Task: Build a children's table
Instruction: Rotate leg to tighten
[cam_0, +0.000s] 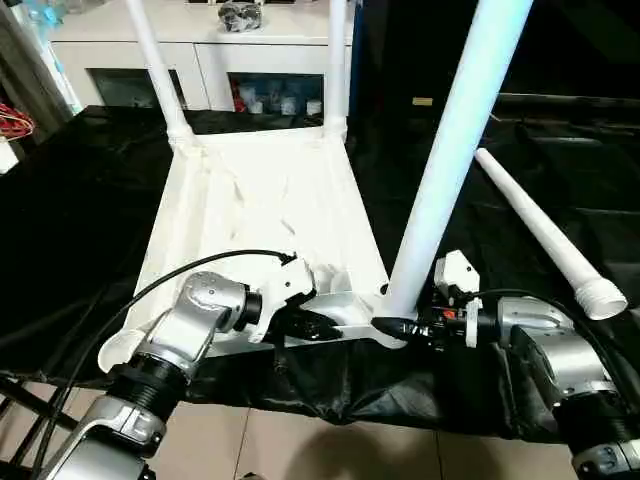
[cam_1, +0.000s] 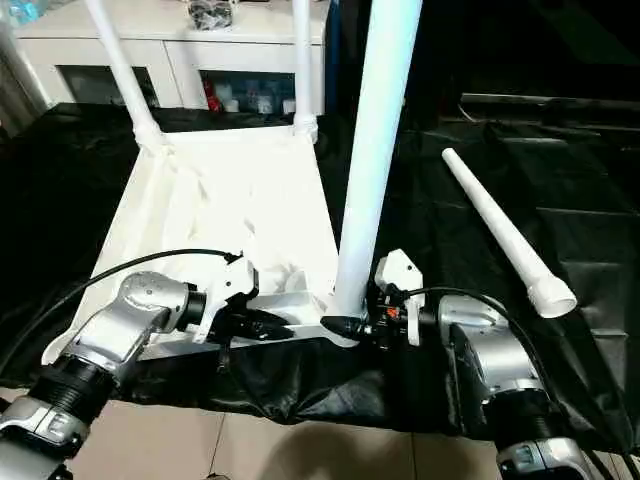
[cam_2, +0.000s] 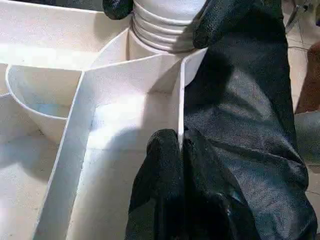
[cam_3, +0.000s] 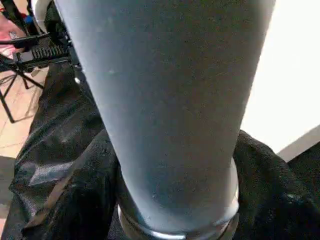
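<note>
White tabletop (cam_0: 260, 210) lies underside-up; left gripper (cam_0: 312, 324) pinches its near rim to steady it while right gripper (cam_0: 400, 328) clamps upright leg (cam_0: 450, 150) in corner socket (cam_2: 165, 35).

White ribbed tabletop (cam_0: 262, 205) lying underside up, three legs (cam_0: 455, 140) upright in corner sockets, fourth leg (cam_0: 545, 232) lying beside it

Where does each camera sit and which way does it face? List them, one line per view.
Head, both eyes: forward and down over silver forearms at the tabletop.
Left wrist: along the left claw pinching the tabletop's rim.
Right wrist: close against the near leg.
Shared: the near leg's ribbed base at its corner socket.
</note>
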